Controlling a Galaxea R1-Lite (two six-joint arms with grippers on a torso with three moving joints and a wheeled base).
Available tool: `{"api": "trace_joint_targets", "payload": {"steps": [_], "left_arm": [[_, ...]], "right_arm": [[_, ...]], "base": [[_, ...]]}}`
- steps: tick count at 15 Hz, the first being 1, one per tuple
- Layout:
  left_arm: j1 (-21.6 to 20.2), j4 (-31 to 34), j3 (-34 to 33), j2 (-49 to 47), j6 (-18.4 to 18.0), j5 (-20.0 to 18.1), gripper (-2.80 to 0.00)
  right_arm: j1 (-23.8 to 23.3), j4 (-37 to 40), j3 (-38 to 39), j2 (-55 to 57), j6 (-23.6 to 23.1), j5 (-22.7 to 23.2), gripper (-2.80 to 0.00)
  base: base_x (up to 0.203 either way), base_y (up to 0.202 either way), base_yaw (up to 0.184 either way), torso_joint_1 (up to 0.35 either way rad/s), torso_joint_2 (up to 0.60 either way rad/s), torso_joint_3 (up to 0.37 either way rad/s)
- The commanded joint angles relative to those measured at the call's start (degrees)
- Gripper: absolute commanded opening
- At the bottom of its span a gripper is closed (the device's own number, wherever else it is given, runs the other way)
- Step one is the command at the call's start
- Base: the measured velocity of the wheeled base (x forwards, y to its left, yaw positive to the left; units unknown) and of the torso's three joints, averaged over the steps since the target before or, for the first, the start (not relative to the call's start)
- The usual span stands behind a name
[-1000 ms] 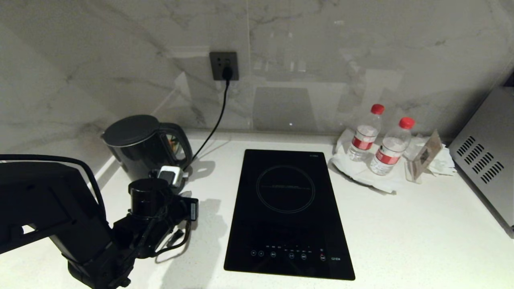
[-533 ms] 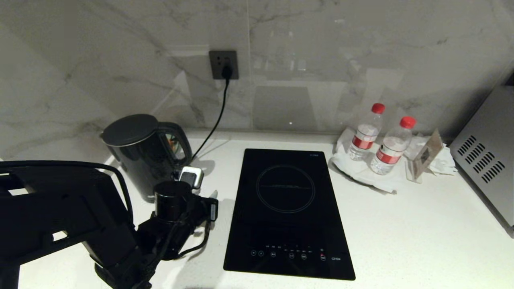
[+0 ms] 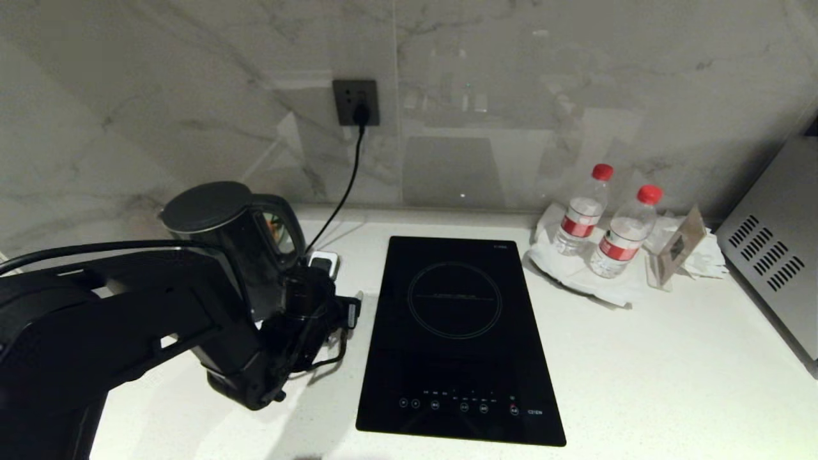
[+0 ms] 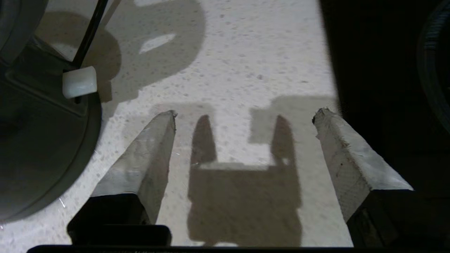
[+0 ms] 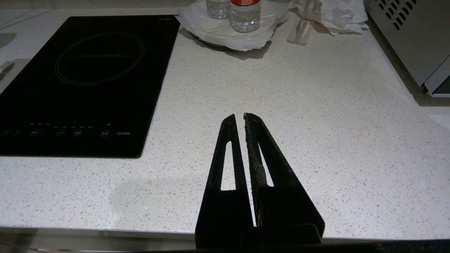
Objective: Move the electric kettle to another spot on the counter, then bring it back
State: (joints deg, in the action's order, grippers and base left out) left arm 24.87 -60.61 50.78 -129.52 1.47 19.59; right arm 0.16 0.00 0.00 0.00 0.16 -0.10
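**Two fingers spread wide beside the kettle**

Two pale fingers [image 4: 140, 161] of the left gripper [image 4: 244, 114] stand well apart above bare counter [image 4: 246, 52], with nothing between them; the gripper holds nothing. Their shadows fall on the speckled stone just ahead. At one edge of the left wrist view sits a dark rounded form [image 4: 38, 140] with a thin black cable [image 4: 89, 31] and a small white piece [image 4: 79, 82] against it, probably the foot of the kettle or its base, though the dim close view does not settle which.

From the head camera, the electric kettle [image 3: 220, 233] stands upright at the back left of the counter [image 3: 639, 358], close to the marble wall, its handle turned toward the cooktop [image 3: 457, 338]. The left arm [image 3: 128, 332] reaches across in front of it, hiding its lower part, and the wrist sits between kettle and cooktop. A cord [image 3: 339, 198] runs down from the wall socket [image 3: 356, 103] toward the kettle's right side.

The right gripper [image 5: 239, 119] hangs over the counter's front edge, right of the cooktop, its black fingers pressed together on nothing. Two red-capped water bottles [image 3: 604, 220] stand at the back right.
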Motion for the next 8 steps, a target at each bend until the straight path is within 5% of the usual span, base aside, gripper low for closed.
{"api": "trace_joint_targets", "payload": {"steps": [1,8], "left_arm": [[-1.33,1.05,3.27,-2.32,-0.53,0.14,0.0],[-4.36,0.38,7.57,-3.75,-0.53,0.54,0.0]], "right_arm": [[0.02,0.0,0.0,-0.09,0.01,0.01,-2.8],[0.02,0.0,0.0,-0.09,0.01,0.01,-2.8]], "base": [[0.0,0.0,0.0,0.0,0.0,0.0],[0.0,0.0,0.0,0.0,0.0,0.0]]}}
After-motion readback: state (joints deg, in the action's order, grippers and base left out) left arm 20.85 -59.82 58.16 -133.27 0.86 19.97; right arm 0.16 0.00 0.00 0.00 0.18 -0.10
